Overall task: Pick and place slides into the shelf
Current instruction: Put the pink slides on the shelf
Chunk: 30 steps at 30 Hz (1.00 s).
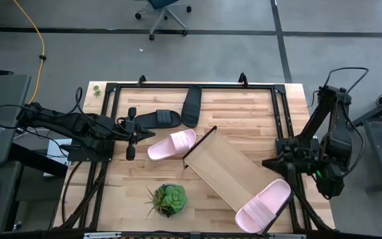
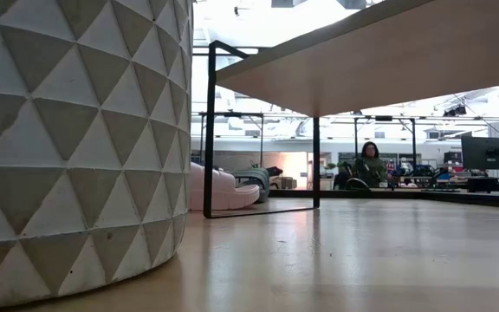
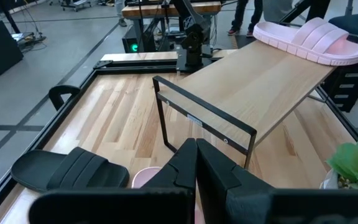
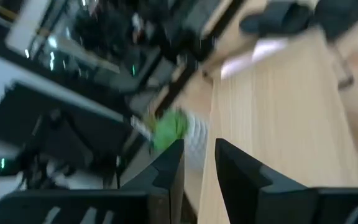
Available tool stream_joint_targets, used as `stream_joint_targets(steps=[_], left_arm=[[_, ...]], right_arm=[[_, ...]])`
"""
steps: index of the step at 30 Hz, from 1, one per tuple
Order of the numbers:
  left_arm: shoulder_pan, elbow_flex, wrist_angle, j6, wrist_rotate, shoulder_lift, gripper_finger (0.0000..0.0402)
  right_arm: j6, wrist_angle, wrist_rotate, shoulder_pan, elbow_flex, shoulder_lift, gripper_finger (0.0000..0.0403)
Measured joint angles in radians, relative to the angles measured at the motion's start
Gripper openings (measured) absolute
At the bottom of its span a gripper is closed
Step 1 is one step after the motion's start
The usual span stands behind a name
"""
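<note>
The shelf [image 1: 234,174], a light-wood board on a thin black frame, stands slantwise on the table. One pink slide [image 1: 264,206] lies sole down on the shelf's near right end [image 3: 312,40]. A second pink slide [image 1: 171,145] rests on the table by the shelf's far left end. Two black slides [image 1: 158,119] [image 1: 191,106] lie on the table behind it. My left gripper [image 1: 144,135] hangs shut above the table left of that pink slide. My right gripper [image 1: 267,161] is open and empty at the shelf's right side [image 4: 197,155].
A green plant in a white faceted pot [image 1: 168,199] stands near the table's front edge, left of the shelf [image 2: 59,130]. A black frame [image 1: 111,89] runs around the tabletop. A person [image 2: 371,165] sits far back in the room.
</note>
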Motion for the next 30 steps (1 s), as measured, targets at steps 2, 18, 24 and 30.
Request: stream_joint_targets(steps=[2,18,24,30], left_arm=[[0.0,0.0,-0.001,0.0,0.0,0.0,0.0001],[0.0,0.0,-0.045,-0.081,0.0,0.003,0.0001],[0.001,0.0,-0.04,-0.128,-0.05,0.024,0.0001],[0.001,0.0,-0.044,-0.321,-0.061,0.088,0.0001]], right_arm=[[-0.001,-0.017,0.05,-0.024,0.0,-0.006,0.0082],[-0.045,-0.072,0.106,-0.314,0.0,-0.01,0.0082],[-0.157,-0.072,0.032,-0.43,0.0,-0.039,0.0082],[-0.344,-0.063,-0.09,-0.532,0.0,-0.11,0.0082]])
